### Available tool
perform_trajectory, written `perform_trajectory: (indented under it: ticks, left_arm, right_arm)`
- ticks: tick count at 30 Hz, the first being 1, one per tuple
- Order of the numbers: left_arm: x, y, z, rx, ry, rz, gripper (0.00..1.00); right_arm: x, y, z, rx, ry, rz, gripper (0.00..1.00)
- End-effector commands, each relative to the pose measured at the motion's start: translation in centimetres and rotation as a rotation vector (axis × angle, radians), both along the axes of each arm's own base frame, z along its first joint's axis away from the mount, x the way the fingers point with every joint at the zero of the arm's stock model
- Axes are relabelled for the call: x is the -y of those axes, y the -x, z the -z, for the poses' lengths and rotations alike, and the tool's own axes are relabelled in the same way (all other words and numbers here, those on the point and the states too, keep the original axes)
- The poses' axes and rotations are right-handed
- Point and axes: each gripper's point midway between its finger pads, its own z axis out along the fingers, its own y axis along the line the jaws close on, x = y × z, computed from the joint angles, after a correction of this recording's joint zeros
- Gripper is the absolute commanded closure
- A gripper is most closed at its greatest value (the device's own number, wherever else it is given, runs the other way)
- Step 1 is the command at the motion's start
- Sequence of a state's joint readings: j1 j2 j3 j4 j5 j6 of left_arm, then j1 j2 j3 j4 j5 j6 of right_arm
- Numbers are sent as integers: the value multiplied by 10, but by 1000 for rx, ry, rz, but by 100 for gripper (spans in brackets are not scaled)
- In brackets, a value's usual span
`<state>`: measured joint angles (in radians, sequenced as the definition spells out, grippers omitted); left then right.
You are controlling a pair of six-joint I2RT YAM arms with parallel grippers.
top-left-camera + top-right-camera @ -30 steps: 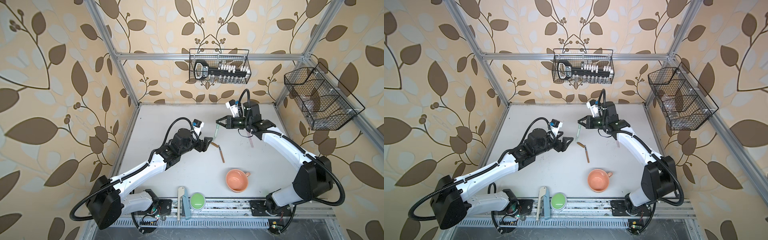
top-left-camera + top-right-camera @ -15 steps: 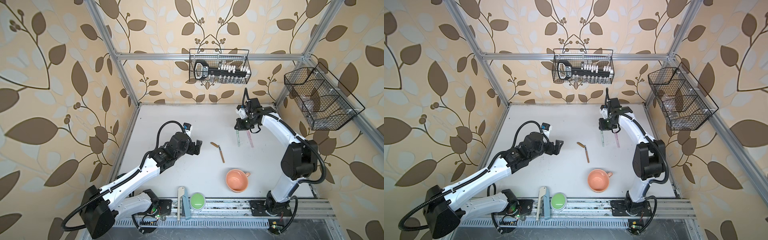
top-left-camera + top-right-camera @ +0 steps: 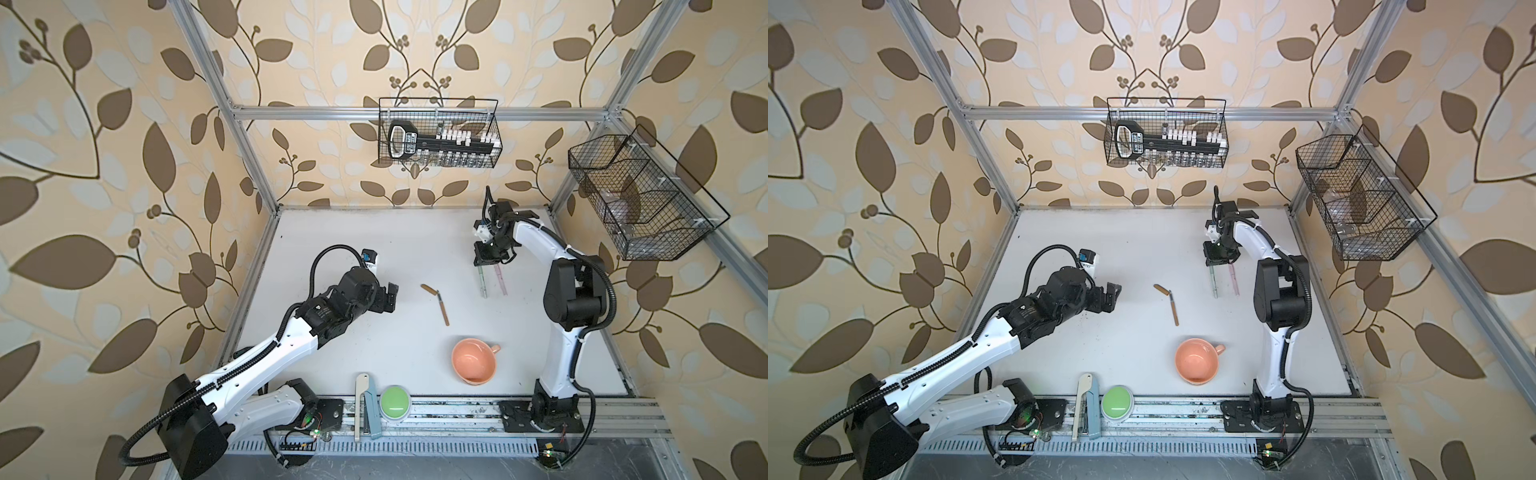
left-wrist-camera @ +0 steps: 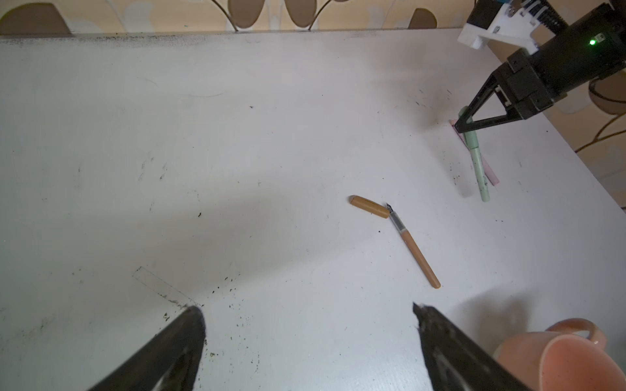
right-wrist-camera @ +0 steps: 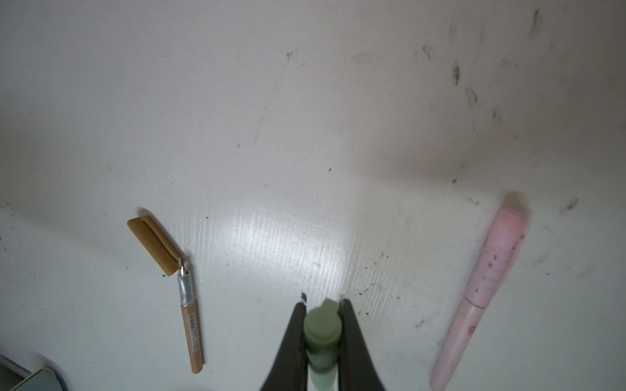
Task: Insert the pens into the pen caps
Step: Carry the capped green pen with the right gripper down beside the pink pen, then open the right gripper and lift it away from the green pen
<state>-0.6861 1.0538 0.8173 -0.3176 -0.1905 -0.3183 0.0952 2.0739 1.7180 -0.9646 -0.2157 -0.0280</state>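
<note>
Jaws spread wide and empty, the left gripper (image 4: pixel 306 309) is hovering well apart from the tan-brown cap (image 4: pixel 369 206) and tan-brown pen (image 4: pixel 418 254), lying nib to mouth on the table (image 3: pixel 353 249). Farther right, the right gripper (image 5: pixel 323 303) is clamping the capped grey-green pen (image 5: pixel 321 325), the pink pen (image 5: pixel 487 281) lying just beside.

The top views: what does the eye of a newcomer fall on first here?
First the right gripper, near the back of the white table, shut on the capped green pen, with the capped pink pen lying beside it. Then, mid-table, the tan pen lies uncapped, its nib right by the tan cap. The open left gripper hovers left of them, and a peach cup stands nearer the front.
</note>
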Motion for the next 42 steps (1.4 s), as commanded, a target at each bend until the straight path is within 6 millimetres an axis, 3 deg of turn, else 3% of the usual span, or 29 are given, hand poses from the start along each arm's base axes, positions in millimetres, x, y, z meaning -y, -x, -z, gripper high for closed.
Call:
perform_trajectory:
  ticks: [1,17,22,26,36,42]
  left_arm:
    - [-3,-2,-4,3,13,-26,1]
    - [3,-7,6,-9,22,-23,1]
    - [3,-8,9,-15,11,-31,1]
    - [1,-7,11,-17,9,-35,1]
    - [-9,-3,5,10,0,-58,1]
    - [-19,0,-6,31,-5,-87,1]
  right_arm:
    - [3,-1,10,-34,-11,-28,100]
    - [28,-12,50,-76,50,46,100]
    - [33,-19,54,-58,54,71,82]
    - [35,-24,52,-41,65,85,81]
    - [40,-39,17,52,108,106,64]
    - [29,-44,-29,180,85,111,57]
